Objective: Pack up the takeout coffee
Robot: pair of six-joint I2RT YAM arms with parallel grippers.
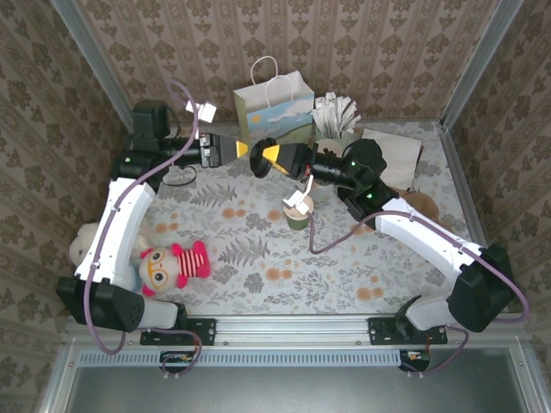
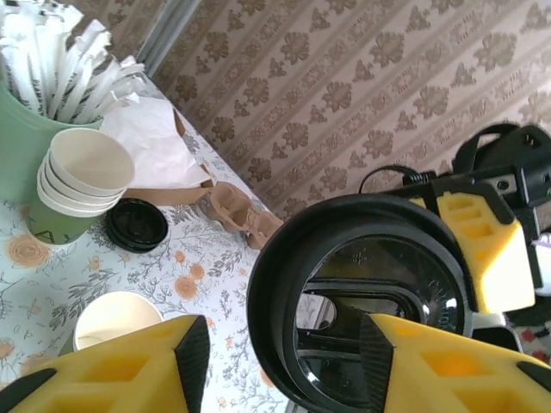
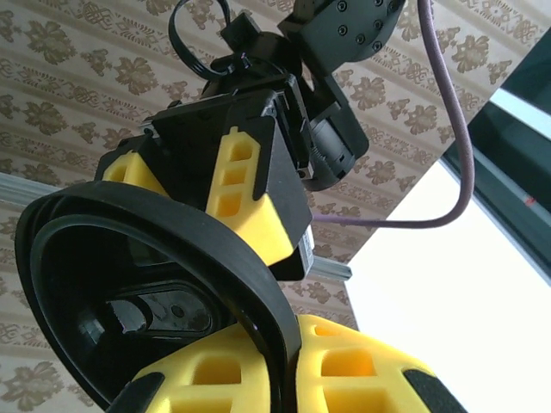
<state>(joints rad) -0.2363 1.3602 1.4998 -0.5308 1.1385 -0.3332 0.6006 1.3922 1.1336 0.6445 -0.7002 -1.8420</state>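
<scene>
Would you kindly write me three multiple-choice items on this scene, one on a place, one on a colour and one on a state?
1. Where does the stuffed toy lie?
A) beside the left arm
B) on top of the right arm
C) against the far wall

2. What colour are the left gripper's fingers?
A) red
B) yellow
C) white

3. What state is the right gripper in?
A) wide open
B) shut on nothing
C) shut on the black lid

Answers:
1 A, the top view shows the toy on the table next to that arm.
2 B, the left wrist view shows yellow pads.
3 C, its fingers pinch the lid's rim in the right wrist view.
</scene>
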